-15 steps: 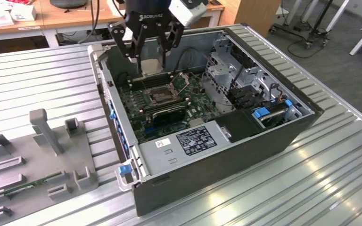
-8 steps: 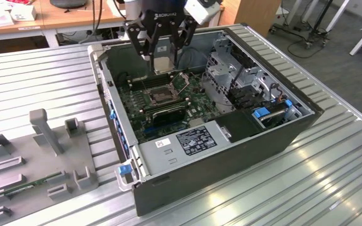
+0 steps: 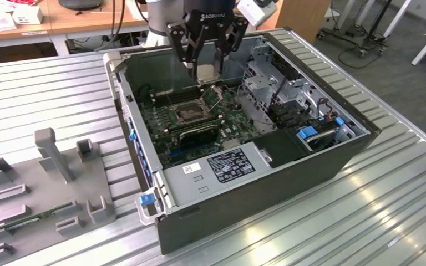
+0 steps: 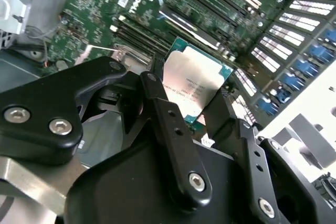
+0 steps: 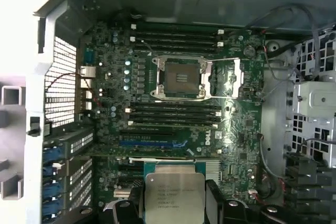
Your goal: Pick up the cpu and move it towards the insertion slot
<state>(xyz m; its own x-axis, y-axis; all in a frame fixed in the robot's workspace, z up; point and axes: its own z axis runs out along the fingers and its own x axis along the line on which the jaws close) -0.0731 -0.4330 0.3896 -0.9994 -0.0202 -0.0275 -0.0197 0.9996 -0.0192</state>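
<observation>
The cpu (image 4: 190, 80) is a flat square chip with a pale silvery top and a green rim; my gripper (image 4: 186, 106) is shut on it, one black finger (image 4: 160, 109) on each side. In the first wrist view the cpu (image 5: 173, 193) hangs above the green circuit board. The insertion slot (image 5: 181, 77), a shiny metal frame with a dark centre, lies further along the board with its retaining frame swung open beside it. In the exterior view my gripper (image 3: 207, 71) holds the cpu (image 3: 208, 72) over the open computer case, above and behind the insertion slot (image 3: 186, 112).
The open computer case (image 3: 272, 183) lies on a ribbed metal table, with drive cages and cables on the exterior view's right. A grey plastic tray (image 3: 20, 183) with recesses and a green memory stick (image 3: 28, 220) sits on the exterior view's left. Case walls surround the board.
</observation>
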